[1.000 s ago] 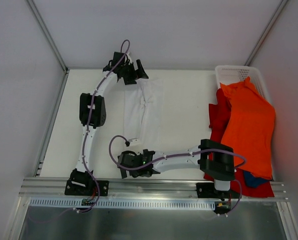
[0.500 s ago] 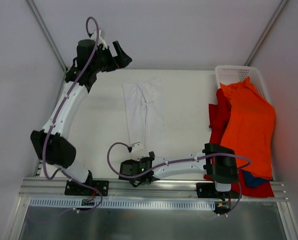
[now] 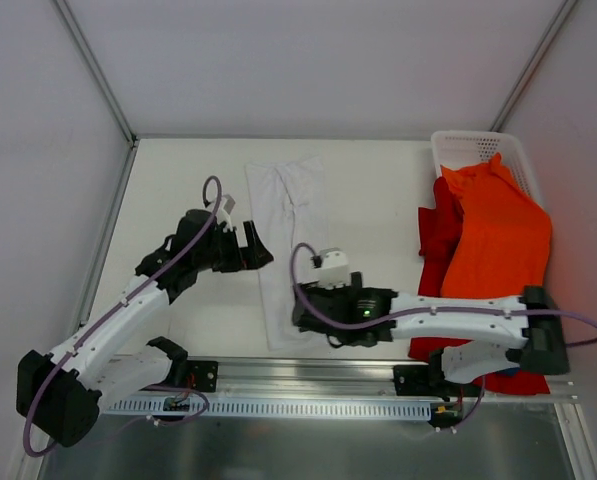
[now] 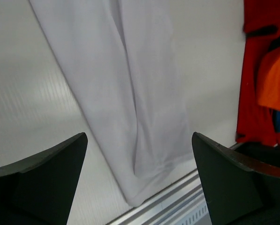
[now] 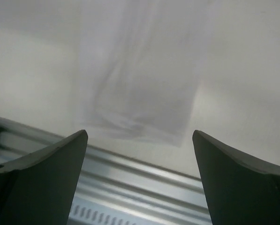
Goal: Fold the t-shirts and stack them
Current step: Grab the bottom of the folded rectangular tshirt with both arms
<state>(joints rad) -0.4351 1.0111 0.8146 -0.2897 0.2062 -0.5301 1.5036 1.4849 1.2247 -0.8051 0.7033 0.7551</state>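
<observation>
By the rail (image 3: 308,370): white t-shirt (image 3: 293,200), folded to a long strip, near end at the bench (image 3: 378,200) front edge, running to the far side. Over that end, right claw (image 5: 140,140) wide, empty; left claw (image 4: 140,140) wide, empty, just left of mid-strip. Cloth thin, limp, prob. slippery: pinch both layers at near corners. Open bench betw. strip & orange t-shirt (image 3: 498,245), draped over red t-shirt (image 3: 436,235) by basket (image 3: 466,148), far right.

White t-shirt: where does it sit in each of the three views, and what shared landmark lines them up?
Top external: white t-shirt, a long folded strip at the centre of the table.
Left wrist: a diagonal strip from top to bottom centre.
Right wrist: blurred, upper centre.
Landmark: metal rail just beyond the strip's near end.
</observation>
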